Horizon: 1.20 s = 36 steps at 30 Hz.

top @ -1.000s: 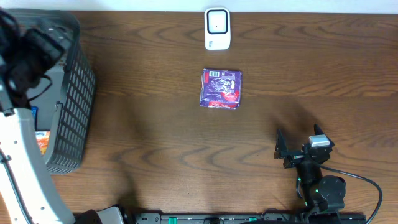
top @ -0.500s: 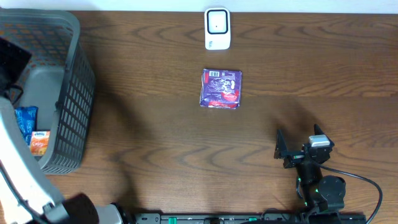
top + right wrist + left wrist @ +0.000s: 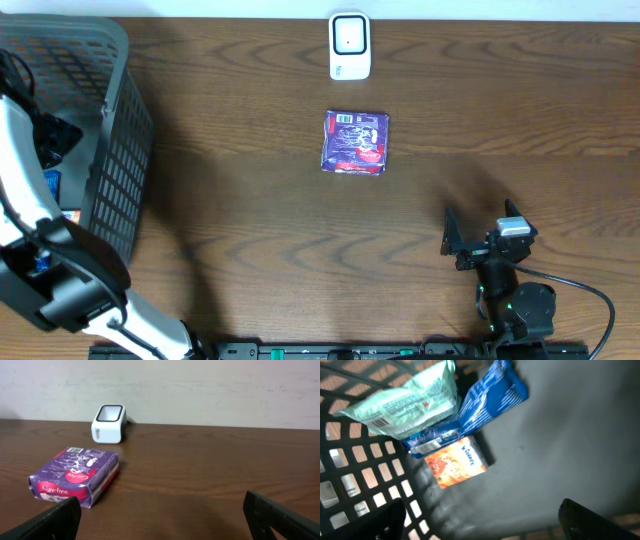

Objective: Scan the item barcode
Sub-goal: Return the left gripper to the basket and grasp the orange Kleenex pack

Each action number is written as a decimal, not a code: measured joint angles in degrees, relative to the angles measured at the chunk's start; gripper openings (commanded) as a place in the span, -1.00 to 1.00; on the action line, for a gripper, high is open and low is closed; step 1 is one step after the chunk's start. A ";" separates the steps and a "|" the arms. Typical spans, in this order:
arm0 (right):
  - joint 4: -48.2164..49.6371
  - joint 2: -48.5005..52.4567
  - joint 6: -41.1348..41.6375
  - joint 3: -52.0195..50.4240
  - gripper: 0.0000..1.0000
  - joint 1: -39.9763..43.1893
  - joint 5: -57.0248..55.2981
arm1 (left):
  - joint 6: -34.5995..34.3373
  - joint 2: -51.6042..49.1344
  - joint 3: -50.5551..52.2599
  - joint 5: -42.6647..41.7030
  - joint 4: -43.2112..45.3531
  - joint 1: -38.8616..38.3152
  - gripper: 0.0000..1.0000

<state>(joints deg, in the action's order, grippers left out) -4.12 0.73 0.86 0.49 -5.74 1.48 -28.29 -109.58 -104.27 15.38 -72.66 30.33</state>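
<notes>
1. Nearest to me, at the near right of the table [image 3: 250, 220], the right claw [image 3: 480, 235] is held up with its fingers spread wide and nothing between them.
2. On the left, the left claw [image 3: 482, 517] hangs inside the basket [image 3: 125, 150], also spread and empty, over a green pouch [image 3: 405, 402], a blue pouch [image 3: 480, 402] and an orange box [image 3: 456, 462].
3. The purple package [image 3: 355, 143] lies flat mid-table, beyond the right claw and to its left, well apart from it and far right of the left claw.
4. From above it looks nearly square. In the right wrist view it lies at a slant, with the barcode [image 3: 345, 120] facing up at the far end.
5. Farthest out, the white scanner [image 3: 350, 46] stands just beyond that barcode end, in line with the package but not touching it.
</notes>
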 measured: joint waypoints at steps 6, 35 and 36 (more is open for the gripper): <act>0.00 0.02 0.00 0.00 0.98 0.00 0.02 | -0.02 -5.42 -0.02 3.10 -2.62 0.00 0.79; -0.02 0.00 0.00 0.00 0.99 0.00 0.02 | -12.09 -12.17 11.06 5.09 9.57 1.09 0.47; 0.00 0.00 0.00 0.00 0.98 0.00 0.02 | -12.04 -12.17 11.15 5.11 9.79 1.09 0.40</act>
<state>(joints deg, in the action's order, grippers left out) -4.12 0.73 0.86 0.49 -5.74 1.50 -40.34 -121.75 -93.12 20.49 -62.87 31.42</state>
